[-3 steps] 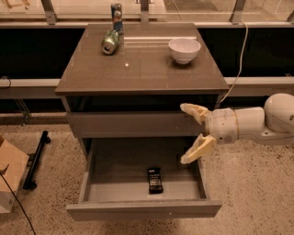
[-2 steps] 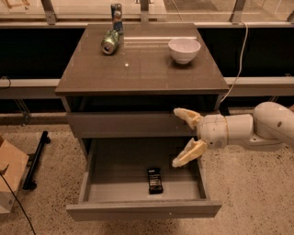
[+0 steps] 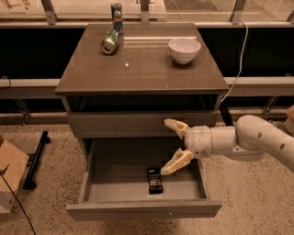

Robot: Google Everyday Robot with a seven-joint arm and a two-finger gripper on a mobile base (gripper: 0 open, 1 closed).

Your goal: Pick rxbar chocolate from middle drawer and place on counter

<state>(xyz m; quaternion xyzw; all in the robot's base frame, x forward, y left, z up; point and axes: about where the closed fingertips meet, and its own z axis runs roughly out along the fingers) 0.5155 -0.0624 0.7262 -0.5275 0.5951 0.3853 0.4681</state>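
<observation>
From my one camera feed I see the claw (image 3: 165, 148) coming in from the right on its white arm (image 3: 257, 142), in front of the cabinet and over the right part of the open middle drawer (image 3: 142, 209). Its two tan fingers are spread wide and hold nothing: the upper finger (image 3: 175, 126) sits in front of the closed grey front panel (image 3: 119, 124) above, and the lower finger (image 3: 177, 163) reaches down into the drawer opening. The rxbar chocolate (image 3: 155, 180) lies flat on the grey drawer floor near the front wall, about midway across, just beside the lower fingertip and down to its left; I cannot tell whether the two touch. The table (image 3: 138, 69) above carries a white bowl (image 3: 184, 49) toward its back right, a green can (image 3: 110, 41) lying on its side toward the back left, and a second can (image 3: 116, 11) upright at the back edge behind it. A white cable (image 3: 236, 73) hangs down to the right of the cabinet. On the speckled floor to the left are a cardboard box (image 3: 9, 174) and a black stand (image 3: 34, 160).
</observation>
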